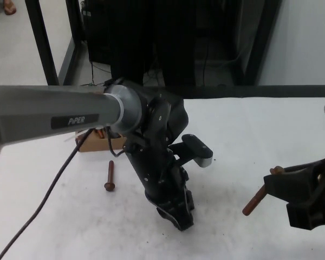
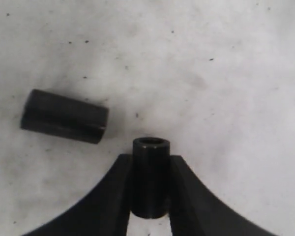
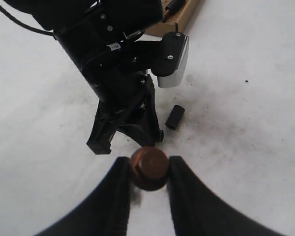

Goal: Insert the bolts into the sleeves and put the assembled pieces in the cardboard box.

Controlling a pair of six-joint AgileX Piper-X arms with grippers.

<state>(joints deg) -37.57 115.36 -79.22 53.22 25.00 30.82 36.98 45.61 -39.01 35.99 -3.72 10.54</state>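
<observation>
The left pincer (image 2: 150, 169) is clamped on a short dark sleeve (image 2: 150, 187), held upright with its bore open. At three o'clock of it, the right pincer (image 3: 148, 173) grips a rusty bolt (image 3: 148, 164) near the head. Both pieces look stiff, smooth and fairly heavy, best gripped across the barrel or shank. A second sleeve (image 2: 64, 116) lies just beside on the counter (image 2: 226, 73). A spare bolt (image 1: 109, 176) lies at nine o'clock, and the cardboard box (image 1: 100, 143) at eleven, behind the arm.
</observation>
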